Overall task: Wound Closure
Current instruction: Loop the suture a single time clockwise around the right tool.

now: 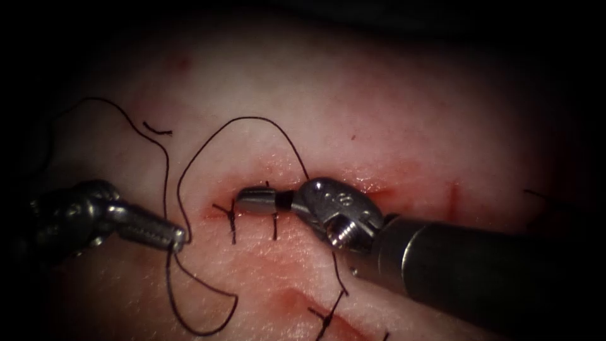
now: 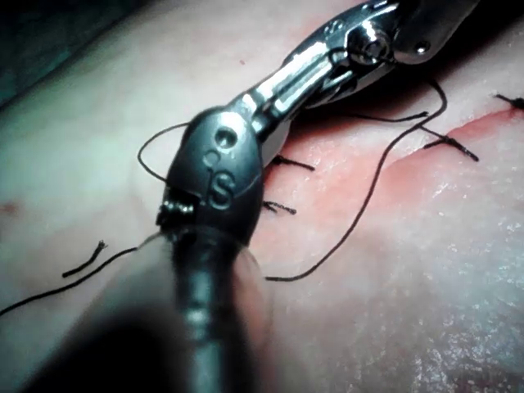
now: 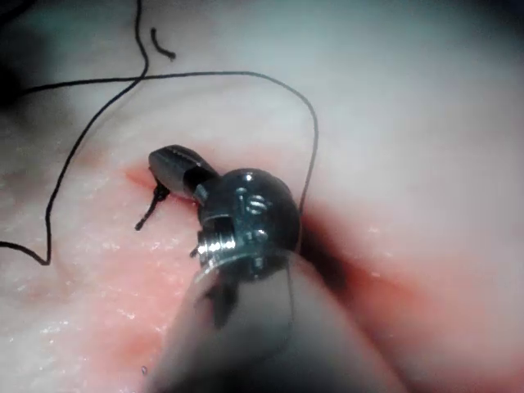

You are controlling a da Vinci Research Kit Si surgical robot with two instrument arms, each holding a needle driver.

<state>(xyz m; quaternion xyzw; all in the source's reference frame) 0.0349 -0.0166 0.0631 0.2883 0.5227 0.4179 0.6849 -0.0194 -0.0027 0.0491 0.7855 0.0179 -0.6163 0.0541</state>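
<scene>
**Asker:** While the endoscope looked down on the tissue (image 1: 391,113), what did each arm have hold of?

**Describer:** The left pincer (image 1: 178,239) came in from the left edge, and its jaws were closed on the thread (image 1: 189,170) at their tip. From that grip the thread ran two ways. One strand rose in a tall arch over the tissue and dropped towards the right tool. The other hung down in a loose loop below the left pincer.

**Asker:** And the right arm?

**Describer:** The right pincer (image 1: 243,200) reached in from the right and lay along the cut (image 1: 372,186), its tip pointing left. Its jaws looked pressed together, with the tip just beside a stitch (image 1: 231,221) that crossed the cut. Whether they gripped anything, I could not tell.

**Asker:** Where was the needle?

**Describer:** I could not make it out in any view.

**Asker:** What else lay on the tissue?

**Describer:** A second stitch (image 1: 275,224) crossed the cut just right of the first, below the right pincer. Red fluid (image 1: 284,297) stained the tissue along the cut and below it. Another knotted stitch (image 1: 328,316) sat lower down, near the bottom edge. A short cut end of thread (image 1: 158,129) lay loose on the upper left, apart from everything else. The right wrist view showed the same closed jaws (image 3: 168,164) resting at the red cut, with a stitch end beside them.
</scene>
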